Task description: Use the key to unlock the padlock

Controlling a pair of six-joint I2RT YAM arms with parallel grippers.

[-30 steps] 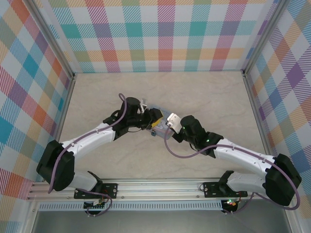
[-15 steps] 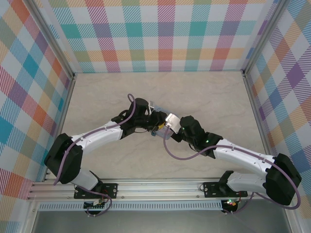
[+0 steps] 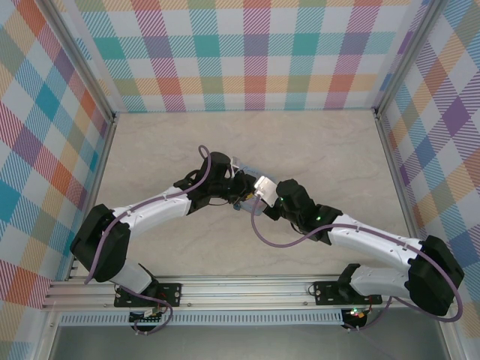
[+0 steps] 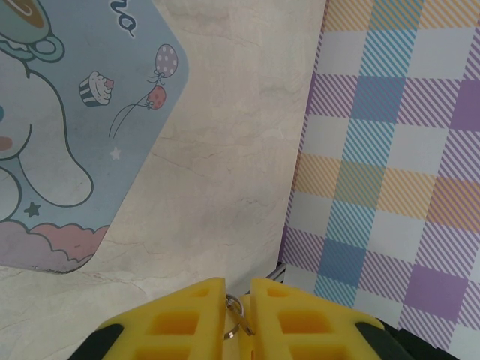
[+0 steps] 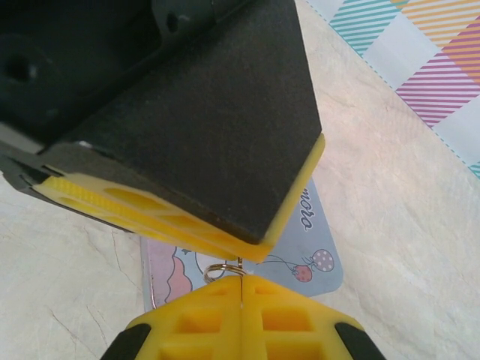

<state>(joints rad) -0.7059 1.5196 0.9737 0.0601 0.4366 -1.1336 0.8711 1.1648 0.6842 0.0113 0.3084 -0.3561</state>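
Closing in from the left, the left gripper (image 4: pixel 237 289) meets the right gripper (image 5: pixel 241 281) above the tin (image 4: pixel 75 135) near the table's (image 3: pixel 165 150) middle, left jaws nearly shut around a small metal ring (image 4: pixel 236 319), right jaws pinching the ringed key (image 5: pixel 240 287), the padlock hidden, so unlocking looks unfinished.

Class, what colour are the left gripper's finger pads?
Yellow; the pads show best in the left wrist view.
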